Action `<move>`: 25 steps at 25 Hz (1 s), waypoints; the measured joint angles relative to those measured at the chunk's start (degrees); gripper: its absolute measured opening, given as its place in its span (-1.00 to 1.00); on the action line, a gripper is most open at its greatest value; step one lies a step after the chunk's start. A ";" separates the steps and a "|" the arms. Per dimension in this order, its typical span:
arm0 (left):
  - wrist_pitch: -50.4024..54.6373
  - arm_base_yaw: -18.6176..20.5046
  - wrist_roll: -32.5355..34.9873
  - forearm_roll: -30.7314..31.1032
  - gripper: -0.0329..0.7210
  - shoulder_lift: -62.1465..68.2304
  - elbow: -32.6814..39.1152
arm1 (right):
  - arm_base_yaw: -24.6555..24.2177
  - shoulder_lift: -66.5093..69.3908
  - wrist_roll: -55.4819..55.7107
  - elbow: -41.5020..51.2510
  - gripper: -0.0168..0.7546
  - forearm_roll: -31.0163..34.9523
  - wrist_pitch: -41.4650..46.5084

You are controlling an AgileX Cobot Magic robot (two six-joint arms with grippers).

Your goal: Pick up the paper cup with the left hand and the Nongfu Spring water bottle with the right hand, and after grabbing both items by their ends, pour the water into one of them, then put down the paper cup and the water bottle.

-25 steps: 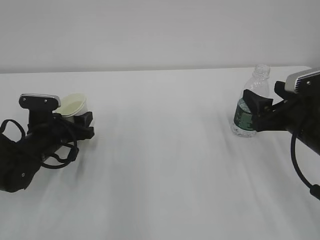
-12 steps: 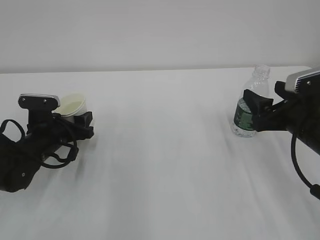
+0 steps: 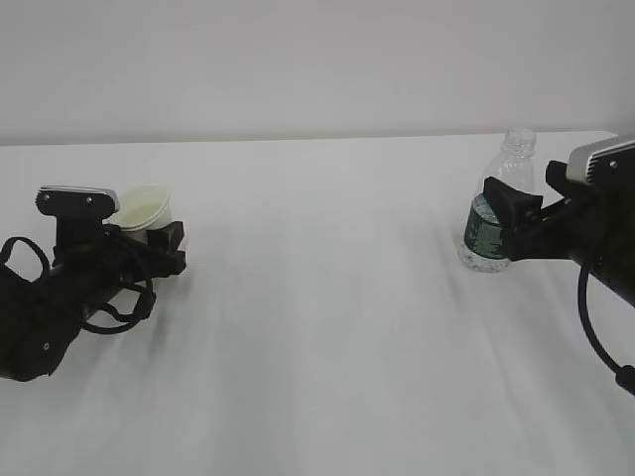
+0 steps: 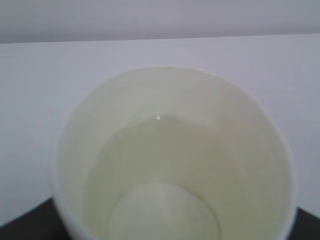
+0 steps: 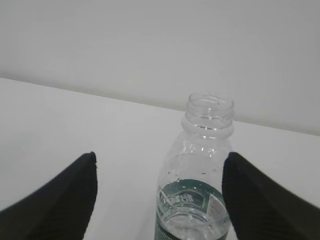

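Nothing has visibly moved: paper cup [image 3: 145, 210] sits between the left end effector's [image 3: 164, 243] jaws (grip unclear); bottle [image 5: 196, 192] between the right's [image 5: 157, 200] parted jaws.

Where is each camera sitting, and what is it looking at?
Exterior view: faces the white table from the front, slanting down; shows both black arms, left gripper at the paper cup, right gripper at the water bottle.
Left wrist view: looks down into the paper cup; hardly any robot shows.
Right wrist view: looks at the water bottle between two open black fingers.
Each wrist view shares its object with the exterior view.
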 joint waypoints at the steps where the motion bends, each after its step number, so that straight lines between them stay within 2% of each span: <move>1: 0.00 0.00 0.00 0.00 0.37 0.00 0.00 | 0.00 0.00 0.00 0.00 0.58 0.00 0.00; 15: -1.22 0.00 0.00 0.00 0.50 1.68 -0.19 | 0.00 0.00 0.00 0.00 0.58 0.00 0.00; 20: -1.22 0.00 0.00 0.00 0.66 1.68 -0.19 | 0.00 0.10 0.00 0.00 0.58 0.00 0.00; 25: -1.22 0.00 0.09 1.64 0.71 1.68 -0.19 | 0.00 0.10 0.00 0.00 0.58 0.00 0.00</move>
